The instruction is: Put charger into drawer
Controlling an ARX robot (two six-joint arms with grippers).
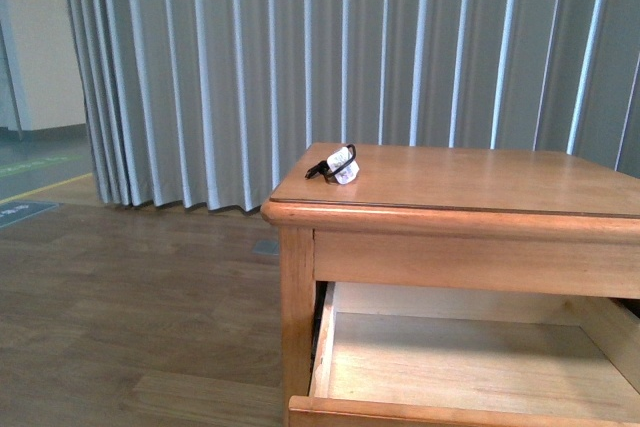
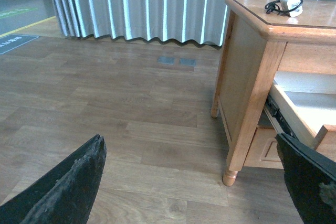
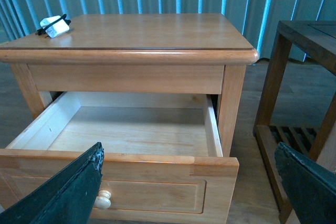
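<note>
The charger [image 1: 340, 164], a small white plug block with a black cable coiled on it, lies on the far left corner of the wooden nightstand top [image 1: 470, 182]. It also shows in the left wrist view [image 2: 287, 3] and the right wrist view [image 3: 54, 26]. The upper drawer [image 1: 460, 362] is pulled out, its pale wood inside bare; its panel front and round knob [image 3: 103, 199] show in the right wrist view. My left gripper [image 2: 194, 182] is open and empty over the floor, left of the nightstand. My right gripper [image 3: 194, 182] is open and empty, in front of the drawer front [image 3: 152, 192].
A grey pleated curtain [image 1: 330, 57] hangs behind the nightstand. A dark wooden side table [image 3: 299, 108] with a slatted lower shelf stands close to the nightstand's right. Wood-look floor [image 2: 121, 119] spreads to the left. The nightstand's front left leg [image 2: 229, 174] stands near my left gripper.
</note>
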